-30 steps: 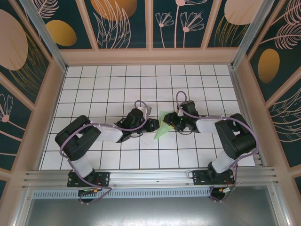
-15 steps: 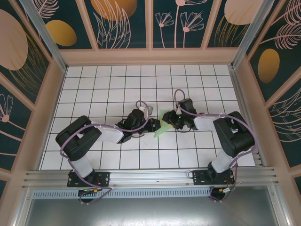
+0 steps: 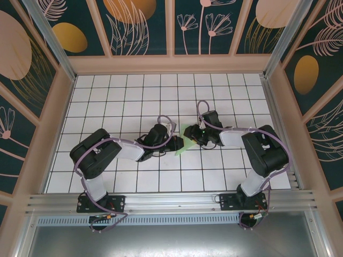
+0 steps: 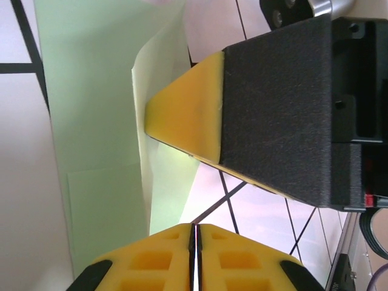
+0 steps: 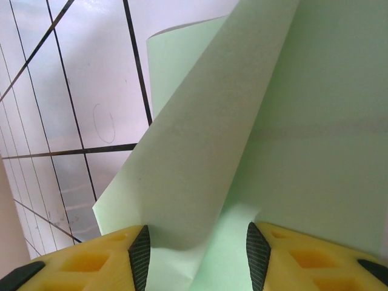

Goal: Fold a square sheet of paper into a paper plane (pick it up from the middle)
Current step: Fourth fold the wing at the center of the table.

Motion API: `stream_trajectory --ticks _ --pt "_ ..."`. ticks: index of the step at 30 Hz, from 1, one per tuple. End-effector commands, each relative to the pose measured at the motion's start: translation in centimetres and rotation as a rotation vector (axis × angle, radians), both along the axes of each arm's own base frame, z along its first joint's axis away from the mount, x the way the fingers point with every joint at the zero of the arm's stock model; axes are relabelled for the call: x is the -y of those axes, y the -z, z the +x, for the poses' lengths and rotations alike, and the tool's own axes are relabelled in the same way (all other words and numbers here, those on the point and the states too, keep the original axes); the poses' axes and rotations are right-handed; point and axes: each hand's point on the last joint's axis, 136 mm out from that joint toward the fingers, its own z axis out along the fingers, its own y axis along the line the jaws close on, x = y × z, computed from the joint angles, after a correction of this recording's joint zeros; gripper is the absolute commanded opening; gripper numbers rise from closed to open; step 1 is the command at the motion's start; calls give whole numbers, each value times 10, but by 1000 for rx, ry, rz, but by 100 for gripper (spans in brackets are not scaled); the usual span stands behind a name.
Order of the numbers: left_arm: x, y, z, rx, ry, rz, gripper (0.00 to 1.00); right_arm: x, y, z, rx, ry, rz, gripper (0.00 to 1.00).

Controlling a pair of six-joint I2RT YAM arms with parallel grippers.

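Observation:
The pale mint-green sheet of paper (image 3: 179,150) lies folded at the table's middle, mostly hidden under both grippers. In the left wrist view the paper (image 4: 91,121) fills the left side, one flap standing up. My left gripper (image 4: 194,233) (image 3: 175,143) has its yellow fingers nearly closed, tips at the paper's right edge; I see nothing between them. One finger of the right gripper (image 4: 188,121) presses against the raised flap. My right gripper (image 5: 199,254) (image 3: 188,134) stands open, with a folded layer of the paper (image 5: 200,139) lying across the gap between its pads.
White grid-tiled table (image 3: 134,96) inside wooden walls with patterned panels. An aluminium rail (image 3: 171,201) runs along the near edge by the arm bases. Both arms bend inward and meet at the centre.
The left gripper slid right onto the paper's edge and narrowed its jaws. The right gripper shifted left over the paper, covering more of it.

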Motion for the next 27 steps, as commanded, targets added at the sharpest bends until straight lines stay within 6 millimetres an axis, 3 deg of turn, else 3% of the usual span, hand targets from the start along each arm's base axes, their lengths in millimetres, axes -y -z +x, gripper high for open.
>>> stream_trajectory --ticks 1,14,27 --pt "0 6 5 -3 -17 33 13 22 48 -26 -122 -2 -156 49" --pt "-7 24 7 -44 -60 91 11 24 52 -28 -129 -9 -173 47" --pt "-9 28 8 -50 -67 106 11 27 56 -30 -138 -9 -195 45"
